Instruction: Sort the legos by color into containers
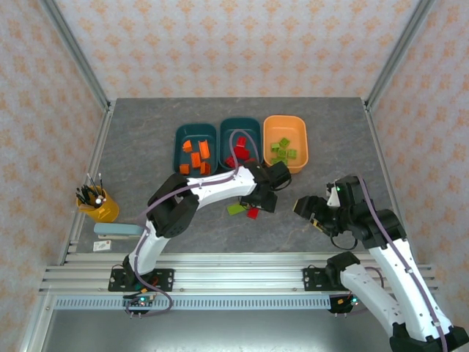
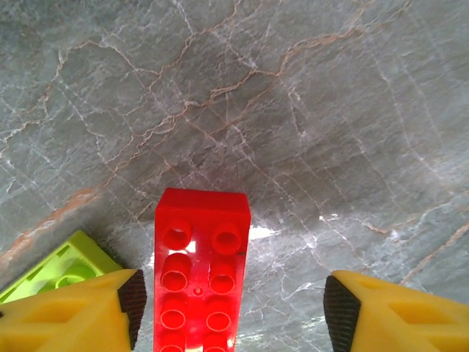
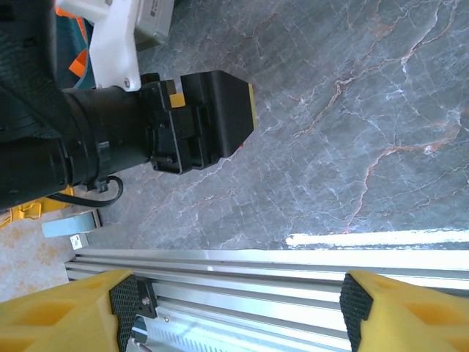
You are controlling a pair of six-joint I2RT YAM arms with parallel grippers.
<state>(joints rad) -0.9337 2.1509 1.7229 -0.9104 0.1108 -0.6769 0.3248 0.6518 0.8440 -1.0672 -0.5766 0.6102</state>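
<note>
- Left gripper (image 2: pixel 236 308): jaws spread, lowered over a red brick (image 2: pixel 201 271) lying flat on the grey table (image 2: pixel 308 110).
- The red brick is seen between the pads (image 2: pixel 132 302), just beside the left one in the wrist view and well apart from the other. Contact cannot be told.
- A lime green brick (image 2: pixel 55 270) is seen on the table just outside the same gripper, near the red brick.
- Right gripper (image 3: pixel 238 304): jaws spread, nothing between them, held above the table's near edge by the aluminium rail (image 3: pixel 293 271).
- Left teal tub (image 1: pixel 176 143): orange bricks (image 1: pixel 196 154) are held in it.
- Middle teal tub (image 1: pixel 240 120): red bricks (image 1: pixel 240 154) are held in it.
- Orange tub (image 1: pixel 303 147): green bricks (image 1: pixel 284 149) are held in it.
- The two loose bricks are located on the table just in front of the middle teal tub.
</note>
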